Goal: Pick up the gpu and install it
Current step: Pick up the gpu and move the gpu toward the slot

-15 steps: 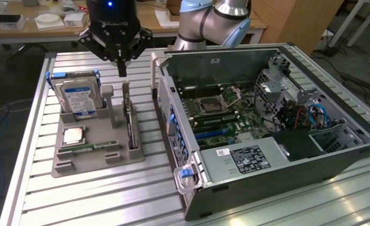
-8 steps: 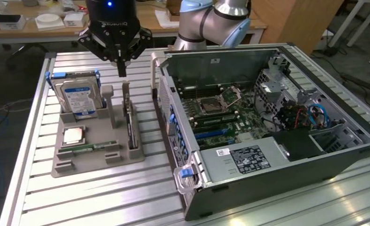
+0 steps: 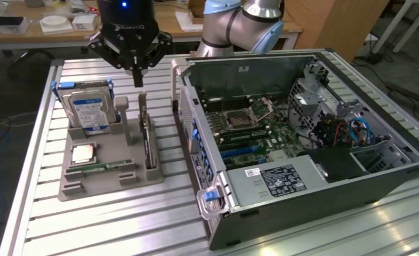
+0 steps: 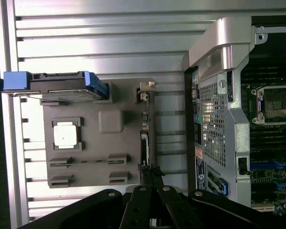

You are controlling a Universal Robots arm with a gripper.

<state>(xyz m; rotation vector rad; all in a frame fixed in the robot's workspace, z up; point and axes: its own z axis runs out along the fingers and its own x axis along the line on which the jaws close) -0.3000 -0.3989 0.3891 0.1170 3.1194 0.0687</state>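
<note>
The gpu (image 3: 146, 134) stands on its long edge in a slot along the side of the grey holder tray (image 3: 103, 185) nearest the computer, its silver end bracket at the far end. In the wrist view the gpu (image 4: 144, 143) shows edge-on as a thin dark strip beside the tray (image 4: 95, 157). My black gripper (image 3: 137, 79) hangs well above the card, fingers brought together to a point with nothing between them. The wrist view has the gripper (image 4: 150, 175) tips meeting right over the card's edge.
The tray also holds a silver blue-labelled hard drive (image 3: 88, 109), a square processor (image 3: 83, 153) and a green memory stick (image 3: 96, 167). The open computer case (image 3: 302, 149) lies to the exterior view's right, motherboard exposed, its grey handle (image 3: 177, 66) near the gripper. Everything rests on a slatted aluminium table (image 3: 124, 224).
</note>
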